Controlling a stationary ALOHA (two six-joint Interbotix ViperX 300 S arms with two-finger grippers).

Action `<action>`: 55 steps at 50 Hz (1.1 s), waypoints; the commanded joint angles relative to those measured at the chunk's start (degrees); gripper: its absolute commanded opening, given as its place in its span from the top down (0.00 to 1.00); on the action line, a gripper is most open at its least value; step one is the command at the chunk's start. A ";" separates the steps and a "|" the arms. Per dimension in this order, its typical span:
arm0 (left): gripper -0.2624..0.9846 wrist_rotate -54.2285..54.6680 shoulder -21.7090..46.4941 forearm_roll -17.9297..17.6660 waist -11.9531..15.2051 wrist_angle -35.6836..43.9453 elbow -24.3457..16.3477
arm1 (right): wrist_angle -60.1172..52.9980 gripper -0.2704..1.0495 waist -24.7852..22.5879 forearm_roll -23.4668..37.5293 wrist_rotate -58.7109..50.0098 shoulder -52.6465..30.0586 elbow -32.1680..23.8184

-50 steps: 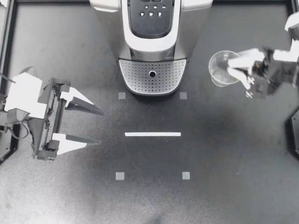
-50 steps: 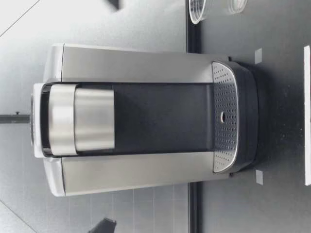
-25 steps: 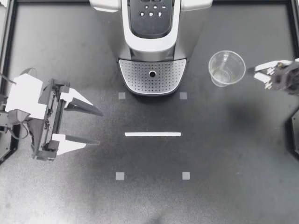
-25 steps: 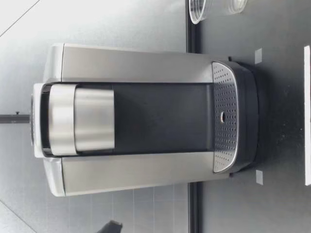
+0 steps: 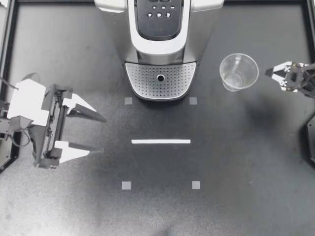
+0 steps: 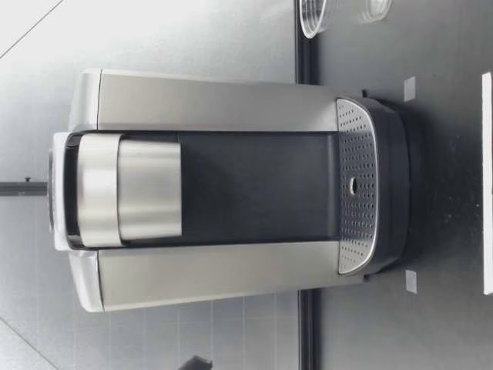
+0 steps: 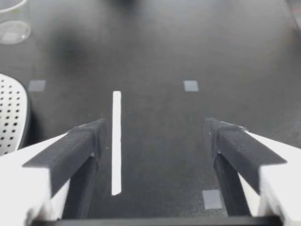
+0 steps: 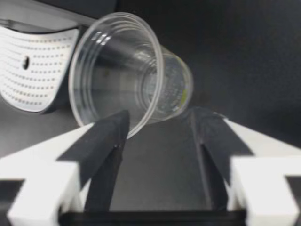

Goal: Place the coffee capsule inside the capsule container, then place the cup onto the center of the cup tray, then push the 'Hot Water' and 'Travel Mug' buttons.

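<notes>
A clear plastic cup point(image 5: 238, 72) stands upright on the table, to the right of the coffee machine point(image 5: 160, 29). My right gripper point(image 5: 275, 78) is open near the right edge, a short way right of the cup and apart from it. In the right wrist view the cup point(image 8: 122, 70) lies just ahead of the open right gripper point(image 8: 160, 122), not between its fingers. The perforated cup tray point(image 5: 147, 81) at the machine's front is bare. My left gripper point(image 5: 103, 134) hangs open and empty at the left. No capsule shows in any view.
The machine's buttons point(image 5: 158, 12) sit on its top panel. A white tape line point(image 5: 161, 141) and small grey square marks point(image 5: 126, 185) lie on the dark table in front of the machine. A black frame rail point(image 5: 6, 59) borders the table.
My right gripper has opened and drawn back to the right. The cup stays standing where it was. The left arm has barely moved.
</notes>
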State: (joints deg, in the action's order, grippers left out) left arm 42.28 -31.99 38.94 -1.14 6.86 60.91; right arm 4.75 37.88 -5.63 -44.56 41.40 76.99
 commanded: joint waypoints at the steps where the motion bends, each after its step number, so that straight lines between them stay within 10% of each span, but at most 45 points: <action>1: 0.23 -0.18 -0.26 -0.09 0.35 0.44 -0.62 | -1.05 0.35 0.35 0.18 -0.09 -1.41 -1.67; 55: 0.23 -0.18 1.41 0.00 0.35 0.35 -0.62 | -3.43 0.36 0.26 0.26 0.26 -13.97 -6.06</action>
State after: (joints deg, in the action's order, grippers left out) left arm 42.28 -30.32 38.94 -0.97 6.94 60.91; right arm 1.85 37.88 -5.45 -44.38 27.69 72.33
